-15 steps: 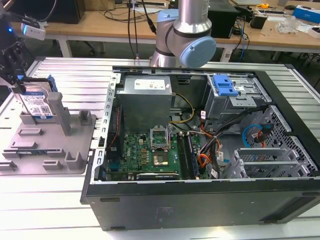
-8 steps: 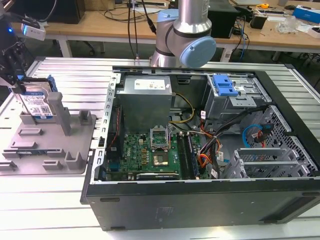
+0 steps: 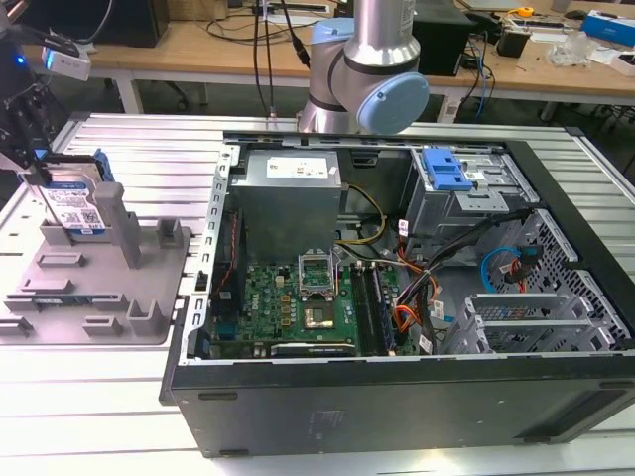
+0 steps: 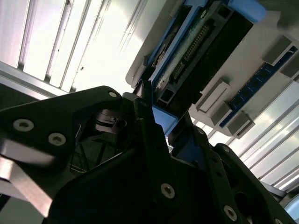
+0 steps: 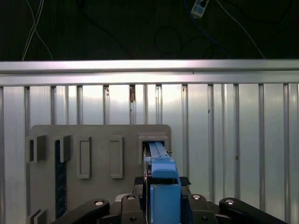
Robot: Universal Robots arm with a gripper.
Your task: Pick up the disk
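Fingers point(image 5: 161, 205) clamped around disk point(image 3: 75, 203)

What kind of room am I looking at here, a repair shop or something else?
Probably a robotics lab or workshop. An opened computer case lies on a ribbed metal table, a robot arm stands behind it, and cluttered workbenches with cables line the back.

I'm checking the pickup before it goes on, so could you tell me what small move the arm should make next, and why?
Probably a short, straight lift. In the exterior view the disk stands on edge in the grey fixture, beside an upright post, and the pincer seems closed on its blue rail in the first wrist view. Rising straight should keep it from catching the slot.
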